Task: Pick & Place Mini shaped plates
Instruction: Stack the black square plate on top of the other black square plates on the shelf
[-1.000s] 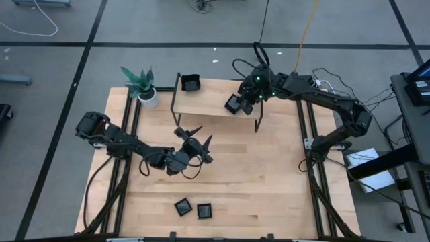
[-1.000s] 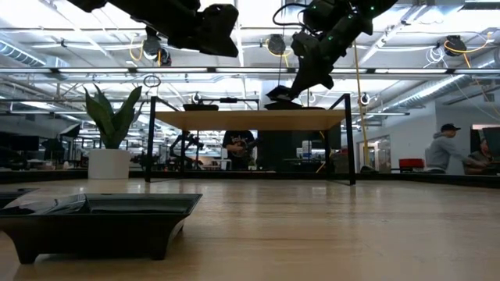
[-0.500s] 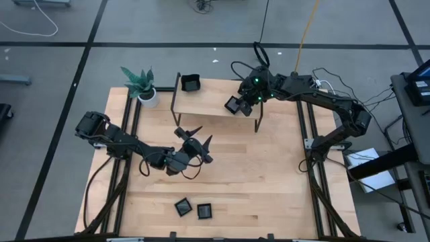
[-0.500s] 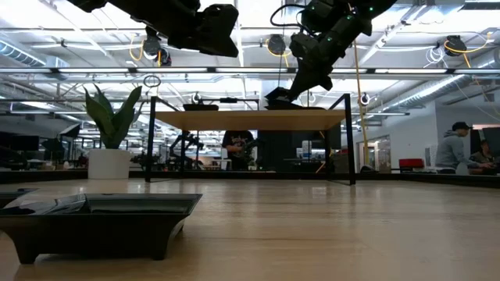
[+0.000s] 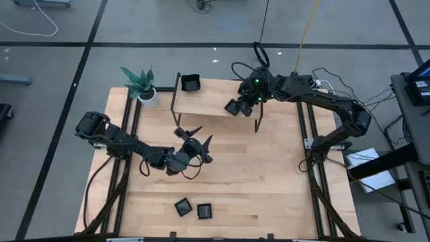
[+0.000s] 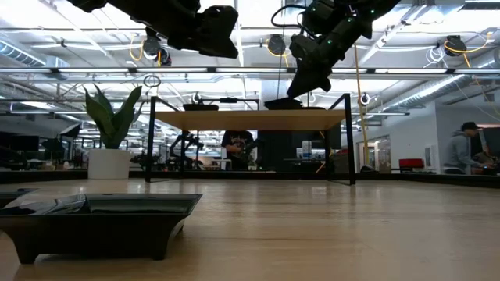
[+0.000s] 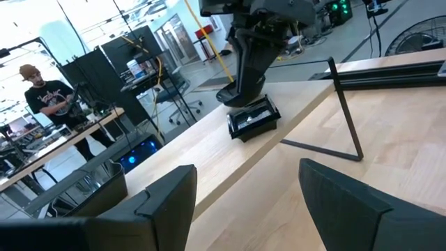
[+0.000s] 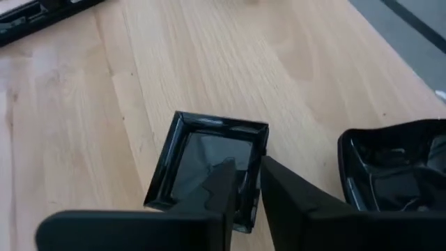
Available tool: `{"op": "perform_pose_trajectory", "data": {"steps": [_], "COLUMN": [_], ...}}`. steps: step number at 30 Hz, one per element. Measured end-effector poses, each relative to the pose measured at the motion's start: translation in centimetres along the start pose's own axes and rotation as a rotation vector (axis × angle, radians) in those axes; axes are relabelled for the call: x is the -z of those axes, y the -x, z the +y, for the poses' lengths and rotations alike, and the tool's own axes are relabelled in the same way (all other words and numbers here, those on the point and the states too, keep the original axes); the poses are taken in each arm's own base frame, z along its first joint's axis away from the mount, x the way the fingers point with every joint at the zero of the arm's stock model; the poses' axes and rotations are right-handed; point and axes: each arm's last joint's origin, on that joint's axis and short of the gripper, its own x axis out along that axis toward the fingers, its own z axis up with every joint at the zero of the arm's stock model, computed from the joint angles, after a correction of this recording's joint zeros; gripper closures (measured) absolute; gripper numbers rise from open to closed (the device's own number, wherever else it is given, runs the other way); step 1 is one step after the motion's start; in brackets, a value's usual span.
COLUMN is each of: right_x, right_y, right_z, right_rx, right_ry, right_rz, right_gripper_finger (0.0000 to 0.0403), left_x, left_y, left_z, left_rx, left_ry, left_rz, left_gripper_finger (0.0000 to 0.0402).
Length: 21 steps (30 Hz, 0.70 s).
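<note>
A small raised wooden shelf point(image 5: 208, 101) stands at the back of the table. A square black mini plate point(image 8: 209, 167) lies flat on the shelf's right part. My right gripper point(image 8: 251, 183) slants down over it, slightly open, one finger inside the plate's near rim and one outside. A second plate point(image 5: 191, 83) rests on the shelf's far left corner. Two more plates point(image 5: 182, 206) point(image 5: 203, 211) lie on the table near its front edge. My left gripper point(image 5: 198, 136) hangs open and level above mid-table, holding nothing. My right gripper straddles the square plate's near rim point(image 8: 245, 183), coming slanting down from the table's right side. The plate lies flat on the shelf point(image 7: 254, 118). Whether the fingers touch the rim, I cannot tell.
A potted green plant point(image 5: 141, 84) stands at the table's far left corner, beside the shelf. The shelf's thin black legs point(image 5: 257, 121) reach down to the table. Bare wood lies between the shelf and the front plates. People are in the room behind.
The square plate under my right gripper was tilted above the shelf; it now lies flat on the shelf top. My right gripper has stayed over it.
</note>
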Motion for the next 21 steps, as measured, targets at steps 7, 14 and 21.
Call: {"op": "perform_pose_trajectory", "data": {"steps": [7, 14, 21], "right_x": [-0.3, -0.8, 0.9], "right_y": [1.0, 3.9, 7.0], "right_z": [1.0, 4.2, 8.7], "right_rx": [-0.017, -0.081, -0.204], "right_ry": [0.058, 0.237, 0.438], "right_rz": [-0.038, -0.147, -0.372], "right_gripper_finger": [0.0329, 0.0328, 0.0328], "left_x": [0.1, 0.7, 1.4], "left_y": [0.0, 2.5, 5.8], "left_z": [-0.1, -1.1, -1.1], "left_rx": [0.014, 0.268, 0.627], "left_ry": [0.028, -0.079, 0.164], "left_rz": [0.001, 0.016, 0.401], "left_gripper_finger": [0.0147, 0.0147, 0.0147]}}
